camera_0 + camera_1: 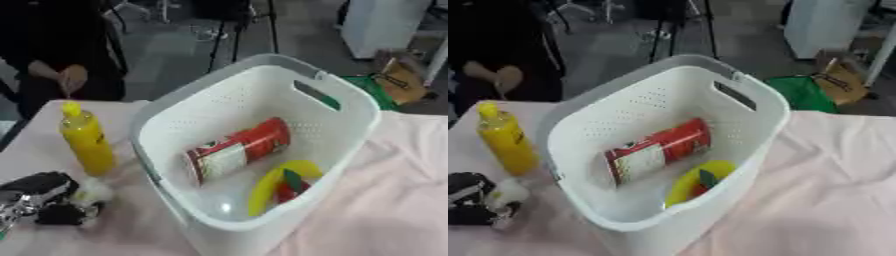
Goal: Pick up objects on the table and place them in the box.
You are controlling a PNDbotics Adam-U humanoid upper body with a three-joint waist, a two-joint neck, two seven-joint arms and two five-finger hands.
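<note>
A white plastic box (350, 125) with perforated walls and a handle slot stands mid-table. Inside it lie a red can with a white label (238, 149), a yellow banana (273, 185) and a small red and green thing (289, 190). A yellow squeeze bottle (86, 140) stands upright on the table just left of the box. My left hand (39, 197) sits at the lower left, below the bottle, with its fingers curled round a small white object (92, 191). What that object is I cannot make out. My right hand shows in neither view.
A pale pink cloth (394, 200) covers the table, with open cloth to the right of the box. Beyond the far edge a person in dark clothes (61, 55) sits at the left, and a green bag (798, 92) and a cardboard box (842, 80) lie on the floor.
</note>
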